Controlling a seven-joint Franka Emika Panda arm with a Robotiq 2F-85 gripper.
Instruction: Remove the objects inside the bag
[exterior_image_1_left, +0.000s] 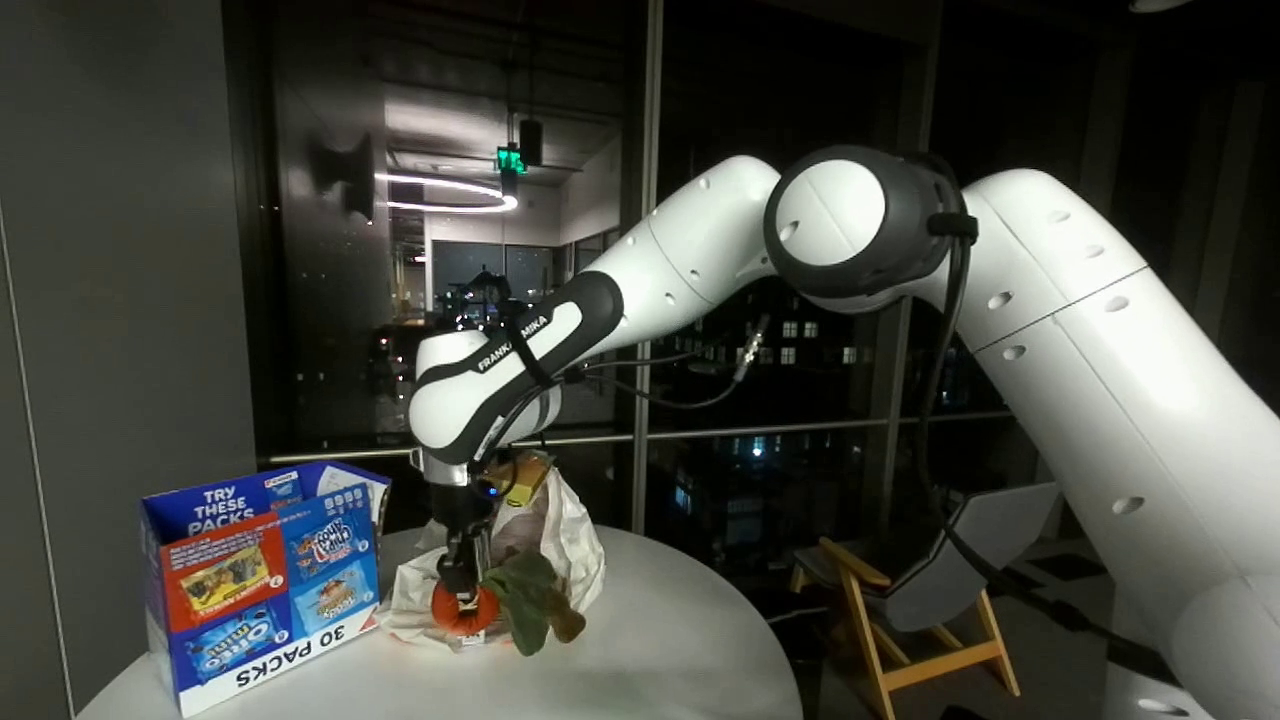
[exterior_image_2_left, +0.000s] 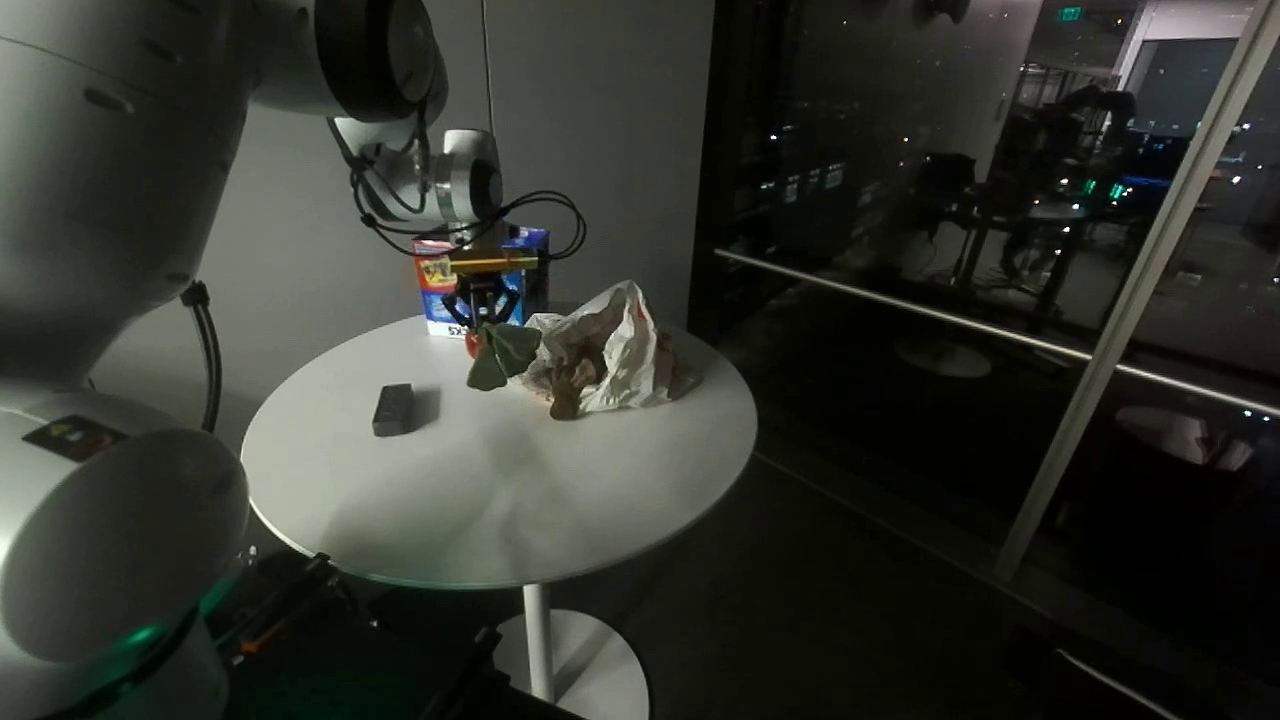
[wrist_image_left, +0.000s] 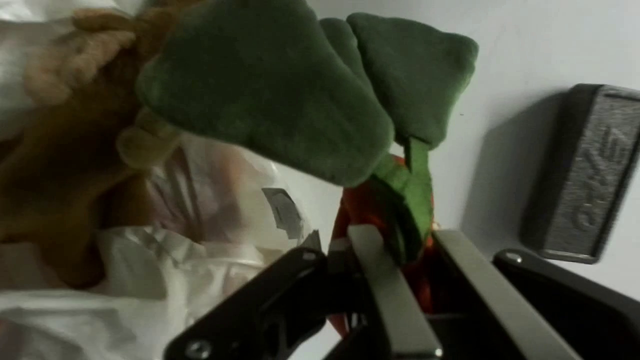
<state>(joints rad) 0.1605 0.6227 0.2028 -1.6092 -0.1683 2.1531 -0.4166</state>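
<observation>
Hand (wrist_image_left: 406, 231) low, closed on a red plush (wrist_image_left: 364, 206) as I read it, green leaves (wrist_image_left: 280, 95) reaching toward the top of my wrist view. Plush lies outside the bag (exterior_image_2_left: 640, 365), just beside it; contact with the surface (exterior_image_2_left: 480, 500) I can't tell. Left in wrist view: bag mouth, brown plush (wrist_image_left: 75, 135) partly out. Right, near: grey block (wrist_image_left: 590, 180). Next, I judge: bear right, mind that block, then left for brown.

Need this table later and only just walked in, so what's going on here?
The robot arm seems to be gripping a red-and-green soft toy in its end effector, beside a crumpled white bag on the round table. A brown plush lies partly out of the bag, so the unpacking doesn't look finished. A dark block sits apart from the bag.
</observation>
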